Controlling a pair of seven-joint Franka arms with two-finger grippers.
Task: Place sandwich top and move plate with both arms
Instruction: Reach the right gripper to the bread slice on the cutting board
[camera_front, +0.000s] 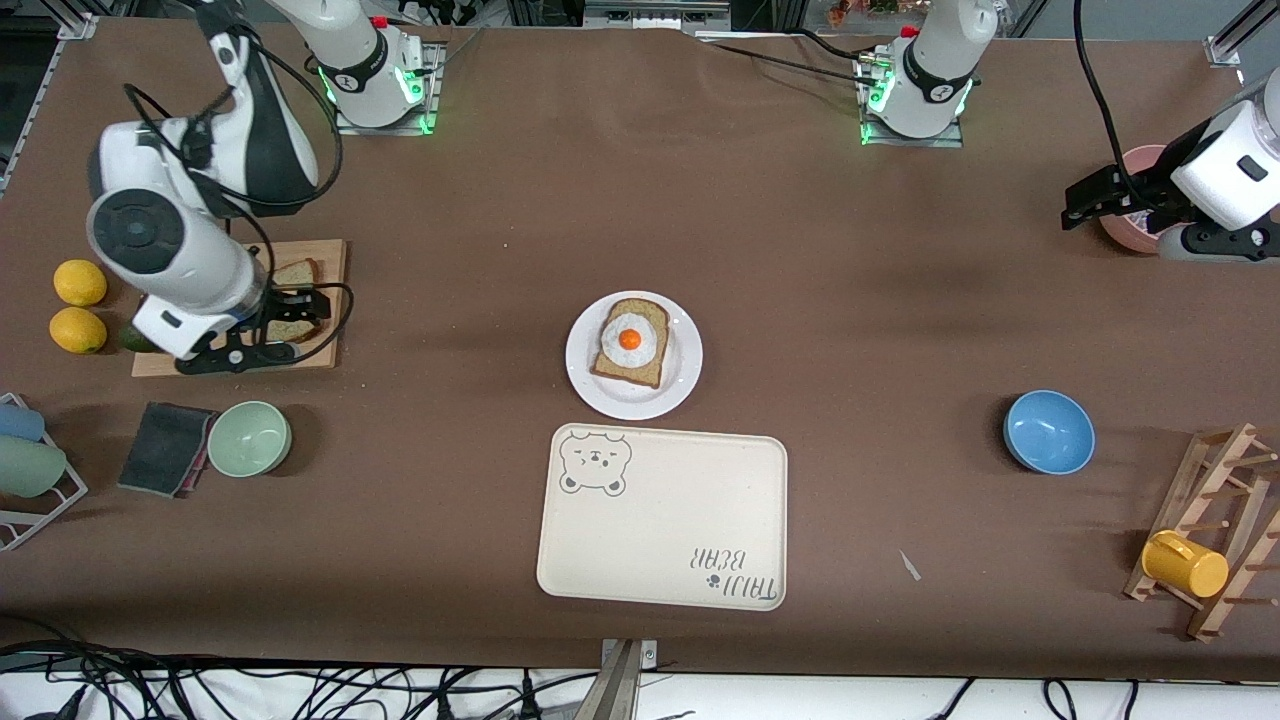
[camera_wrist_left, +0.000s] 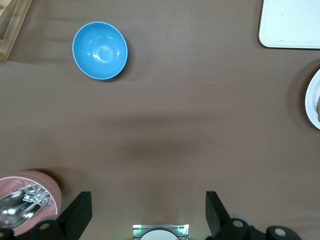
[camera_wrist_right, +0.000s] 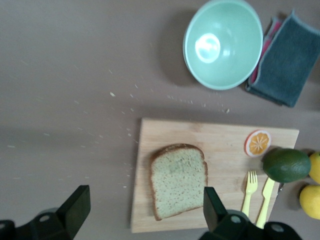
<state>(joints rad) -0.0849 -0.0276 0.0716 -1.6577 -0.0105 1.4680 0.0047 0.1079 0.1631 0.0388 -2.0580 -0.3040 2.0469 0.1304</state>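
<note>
The sandwich top (camera_wrist_right: 179, 180), a plain speckled tan slice, lies on a wooden cutting board (camera_wrist_right: 220, 140) at the right arm's end of the table; it also shows in the front view (camera_front: 298, 273). My right gripper (camera_wrist_right: 145, 210) is open over the board's edge, one finger by the slice's edge and the other over bare table; it also shows in the front view (camera_front: 272, 332). The white plate (camera_front: 585, 380) at mid-table holds a bread slice with a fried egg (camera_front: 632, 340). My left gripper (camera_wrist_left: 147, 212) is open and empty over bare table beside a pink bowl (camera_wrist_left: 30, 200); it also shows in the front view (camera_front: 1085, 205).
On the board lie an orange slice (camera_wrist_right: 258, 143), a green fruit (camera_wrist_right: 286, 164) and yellow cutlery (camera_wrist_right: 249, 192). A green bowl (camera_front: 249, 438) and dark cloth (camera_front: 160, 447) sit nearby. The bear-print tray (camera_front: 662, 517) lies nearer the camera than the plate. A blue bowl (camera_front: 1048, 432) and mug rack (camera_front: 1210, 540) stand at the left arm's end.
</note>
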